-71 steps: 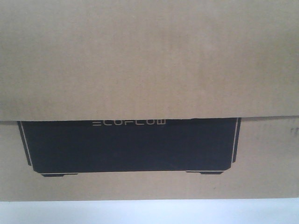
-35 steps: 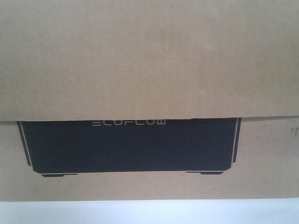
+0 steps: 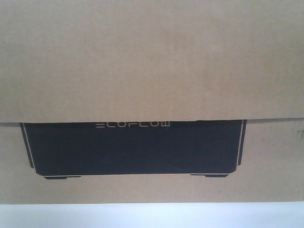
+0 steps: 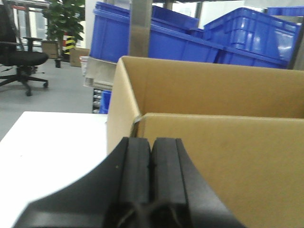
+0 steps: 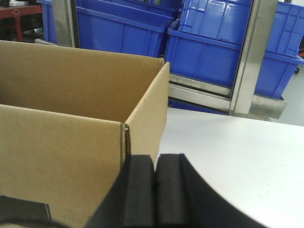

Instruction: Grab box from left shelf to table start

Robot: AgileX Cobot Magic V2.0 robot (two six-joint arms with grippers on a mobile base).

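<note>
i see the box (image 3: 152,61) filling the front view, its black panel (image 3: 133,148) with pale lettering facing me, standing on the white table (image 3: 152,216). my left gripper (image 4: 151,178) sits at the box's left corner, its black pads pressed together with nothing between them. my right gripper (image 5: 154,190) sits at the right corner, pads likewise together. behind stand blue bins (image 5: 209,52) on the shelf (image 5: 249,61).
</note>
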